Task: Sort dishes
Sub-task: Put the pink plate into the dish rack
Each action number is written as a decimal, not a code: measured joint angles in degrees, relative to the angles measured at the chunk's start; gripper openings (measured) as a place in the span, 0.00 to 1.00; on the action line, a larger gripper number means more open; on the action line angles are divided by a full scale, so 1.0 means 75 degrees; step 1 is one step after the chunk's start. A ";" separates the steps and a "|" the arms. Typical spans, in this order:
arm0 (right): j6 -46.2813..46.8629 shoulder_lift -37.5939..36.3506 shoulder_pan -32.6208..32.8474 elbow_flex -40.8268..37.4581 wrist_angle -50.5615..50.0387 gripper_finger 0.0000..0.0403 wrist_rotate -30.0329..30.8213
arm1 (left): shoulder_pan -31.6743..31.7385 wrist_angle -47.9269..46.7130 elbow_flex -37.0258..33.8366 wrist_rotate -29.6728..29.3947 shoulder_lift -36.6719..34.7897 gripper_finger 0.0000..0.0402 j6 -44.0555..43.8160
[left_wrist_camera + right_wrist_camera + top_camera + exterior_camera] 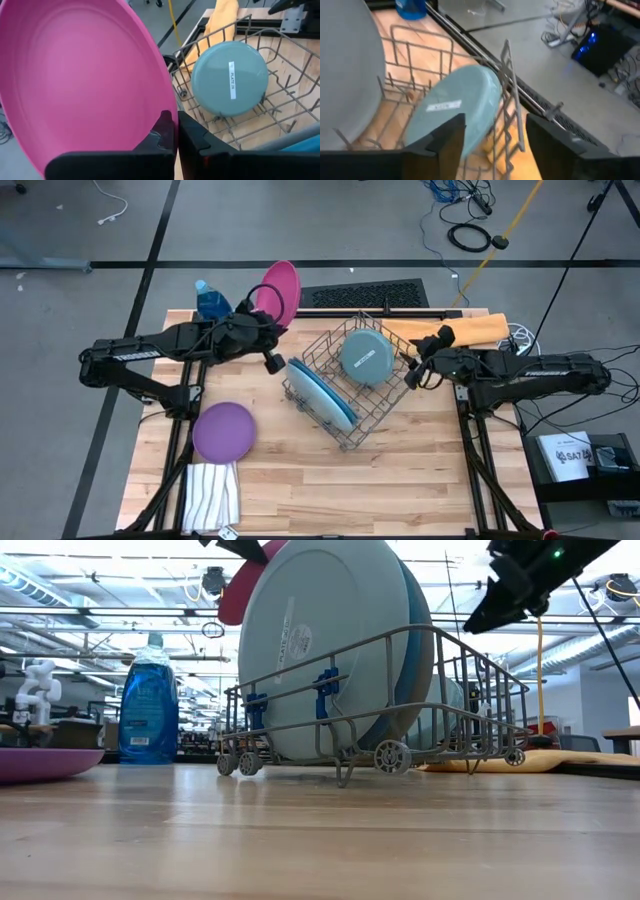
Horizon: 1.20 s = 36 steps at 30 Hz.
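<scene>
Wooden table (400,480), open room beside wire rack (345,385).

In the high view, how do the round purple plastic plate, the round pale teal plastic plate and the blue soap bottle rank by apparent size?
1. Round purple plastic plate, lying flat on the table.
2. Round pale teal plastic plate, leaning in the wire dish rack; it is tilted, so the gap to the purple one is unsure.
3. Blue soap bottle, clearly smallest seen from above.

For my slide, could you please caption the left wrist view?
Left claw shut on the magenta plate, with the pale teal plate leaning in the wire rack.
</scene>
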 joint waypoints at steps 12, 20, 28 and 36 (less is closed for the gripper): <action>-0.0495 0.0665 -0.1317 0.0000 -0.0150 0.46 -0.0834 | -0.0035 0.0204 -0.0192 0.0241 0.0003 0.00 0.0009; -0.0816 0.1094 -0.1895 0.0000 -0.0082 0.29 -0.1137 | -0.0035 0.0204 -0.0201 0.0404 0.0005 0.00 -0.0015; 0.0493 0.1280 -0.1794 0.0015 -0.0209 0.04 -0.1411 | -0.0171 0.0260 -0.0201 0.0416 0.0005 0.00 -0.0015; 0.2159 0.1286 -0.0957 0.0020 -0.0475 0.02 -0.1136 | -0.0181 0.0263 -0.0201 0.0413 0.0005 0.00 -0.0015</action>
